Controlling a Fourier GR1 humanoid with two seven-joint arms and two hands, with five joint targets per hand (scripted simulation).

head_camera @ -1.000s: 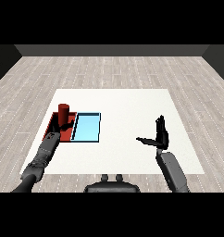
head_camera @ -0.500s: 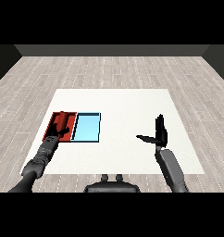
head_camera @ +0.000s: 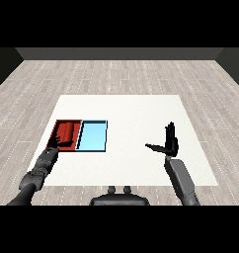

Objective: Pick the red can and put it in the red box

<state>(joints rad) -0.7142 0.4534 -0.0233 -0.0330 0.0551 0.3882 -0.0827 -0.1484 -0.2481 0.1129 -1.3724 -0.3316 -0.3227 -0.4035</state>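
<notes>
With the red can (head_camera: 67, 131) lying on its side inside the red tray (head_camera: 59, 128), you see the left hand (head_camera: 61, 143) at the tray's near edge, fingers relaxed and holding nothing; the right hand (head_camera: 169, 145) waits apart, fingers straight.

The white table (head_camera: 126, 133) has a flat, plain, matte top and occupies the centre of the view, narrowing toward the far edge. The floor (head_camera: 121, 74) surrounds the table on all visible sides. It consists of light grey wood-look planks laid in long rows, with visible plank joints. A dark wall (head_camera: 119, 53) runs across the far end of the floor. The wall is uniformly dark and unmarked. Lighting is even, with no strong shadows across the tabletop.
</notes>
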